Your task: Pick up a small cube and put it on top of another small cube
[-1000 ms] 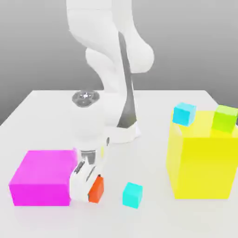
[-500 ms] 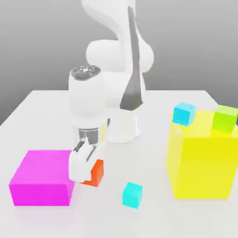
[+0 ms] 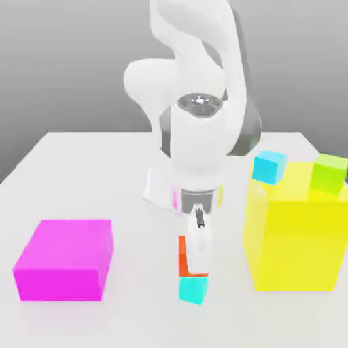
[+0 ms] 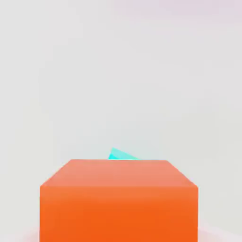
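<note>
Now the claw (image 3: 195,262) is clamped on the small orange-red cube (image 3: 183,257), holding it just above the turquoise cube (image 3: 194,290) on the white surface (image 3: 61,170). A magenta block (image 3: 64,258) sits at nine o'clock, a yellow block (image 3: 299,238) at three.

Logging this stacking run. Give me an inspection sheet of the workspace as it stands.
Surface: white table, flat.
Job's things: orange cube held just above the turquoise cube, which rests on the table.
Clutter: magenta block at the exterior view's left; yellow block at its right, carrying a sky-blue cube and a lime-green cube.
Tool: tool shut on the orange cube.
Cables: nothing seen.
Surroundings: plain grey backdrop.
</note>
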Controlling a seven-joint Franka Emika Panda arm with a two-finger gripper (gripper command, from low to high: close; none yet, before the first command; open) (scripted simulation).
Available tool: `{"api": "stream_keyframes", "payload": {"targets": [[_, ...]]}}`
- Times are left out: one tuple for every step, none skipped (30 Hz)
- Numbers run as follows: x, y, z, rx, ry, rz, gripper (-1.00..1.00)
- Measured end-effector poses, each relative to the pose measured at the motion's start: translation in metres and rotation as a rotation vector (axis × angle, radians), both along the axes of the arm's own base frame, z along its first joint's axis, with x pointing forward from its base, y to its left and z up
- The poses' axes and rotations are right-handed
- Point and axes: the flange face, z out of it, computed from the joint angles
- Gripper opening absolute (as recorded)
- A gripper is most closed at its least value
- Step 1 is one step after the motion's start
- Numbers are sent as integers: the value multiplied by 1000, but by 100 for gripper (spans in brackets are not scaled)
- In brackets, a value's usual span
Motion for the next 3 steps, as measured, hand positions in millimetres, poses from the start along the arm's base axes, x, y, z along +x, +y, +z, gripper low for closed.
{"api": "stream_keyframes", "payload": {"targets": [[0,0,0,0,0,0,100],[0,0,0,0,0,0,100],[0,0,0,0,0,0,100]]}}
